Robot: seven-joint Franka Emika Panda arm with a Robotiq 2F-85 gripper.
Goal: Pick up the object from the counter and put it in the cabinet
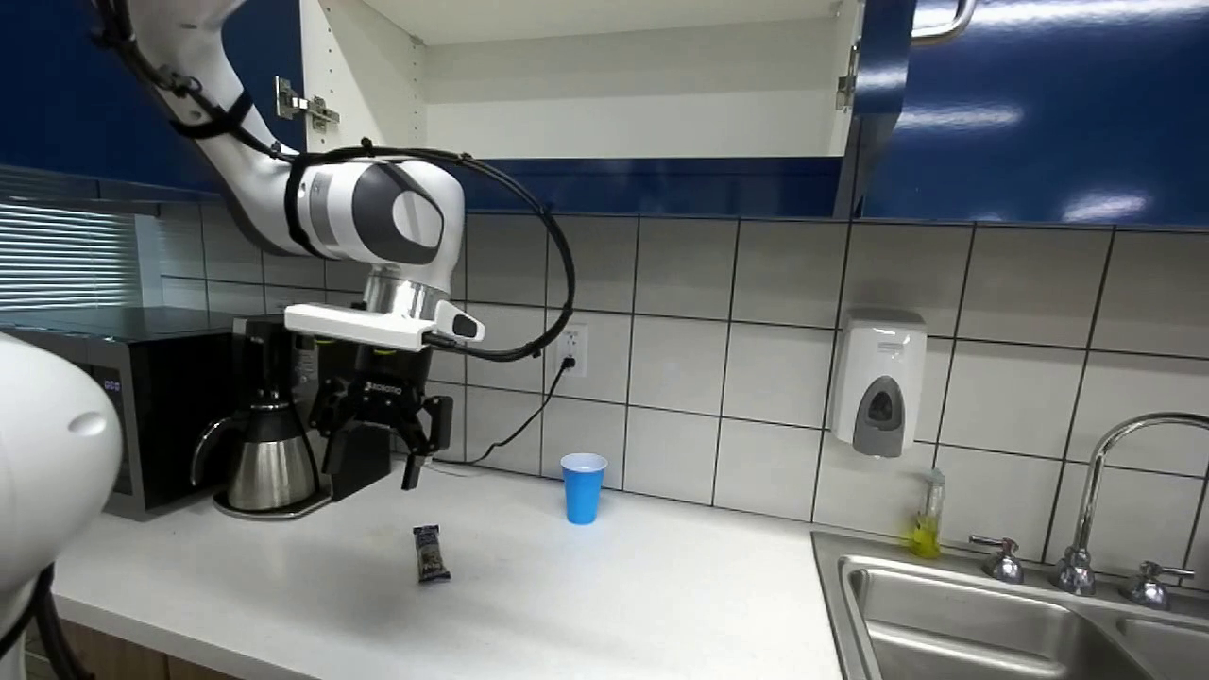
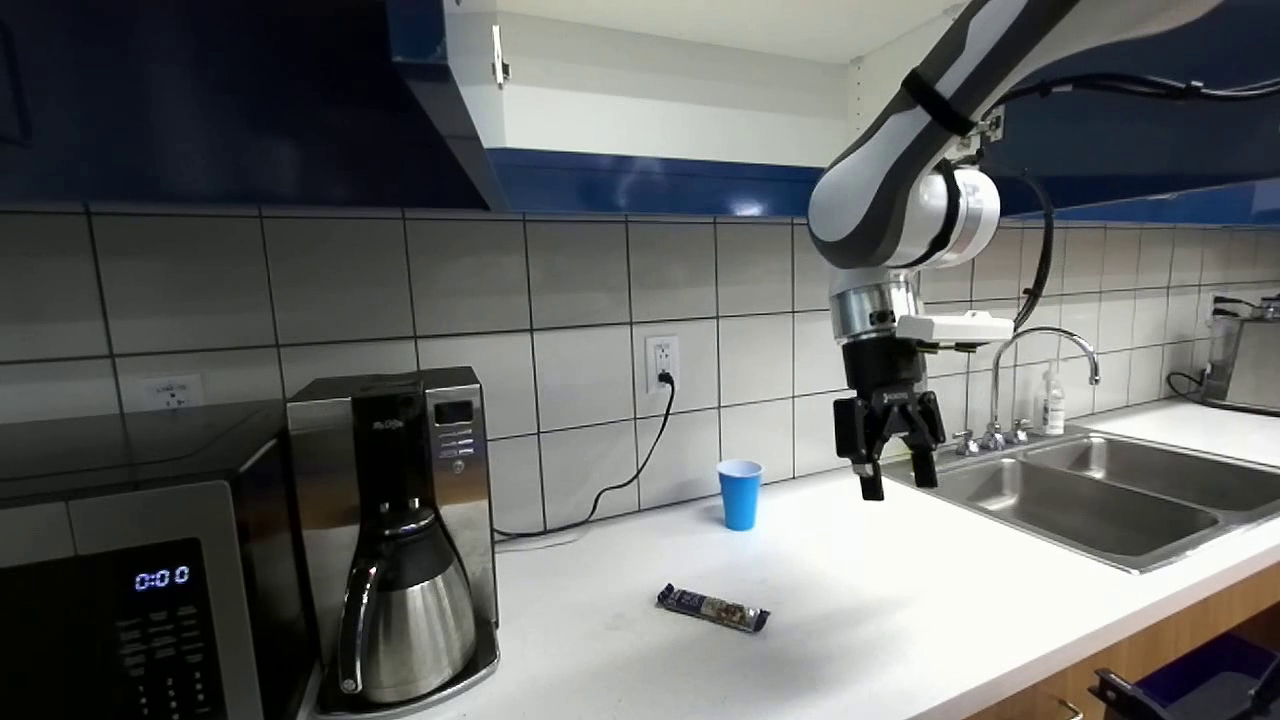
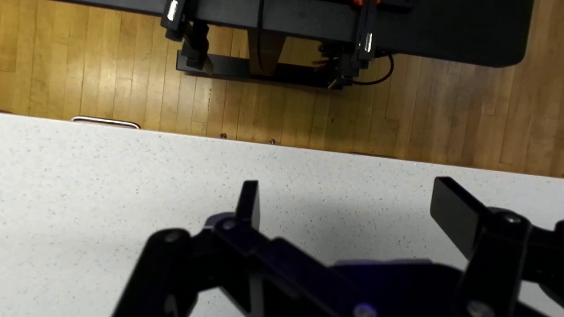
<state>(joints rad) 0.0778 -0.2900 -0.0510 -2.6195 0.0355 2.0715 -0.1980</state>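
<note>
Pointing your empty, spread gripper (image 2: 897, 482) down probably suits a top grasp; the wrapped bar (image 1: 432, 553) lies on the counter (image 1: 652, 604), low in both exterior views, the cabinet (image 1: 628, 123) open, presumably for it.

Bent high, pointing down, spread wide

Arm (image 1: 250, 184) white with grey panels. Both exterior views: comes in from the top edge, slants down, bends sharply near the wrist (image 1: 401, 222). Below the bend, a silver collar (image 2: 872, 308), close to upright. White housing (image 1: 359, 326) fixed beside it, jutting to one side. Tool (image 2: 898, 482) black, directly under the collar, pointing down, in free air. Fingers (image 3: 451, 215) well apart in all three views, a clear gap between the tips. Wrist view: both inner faces turned toward each other; rear of the tool dark and blurred.
</note>
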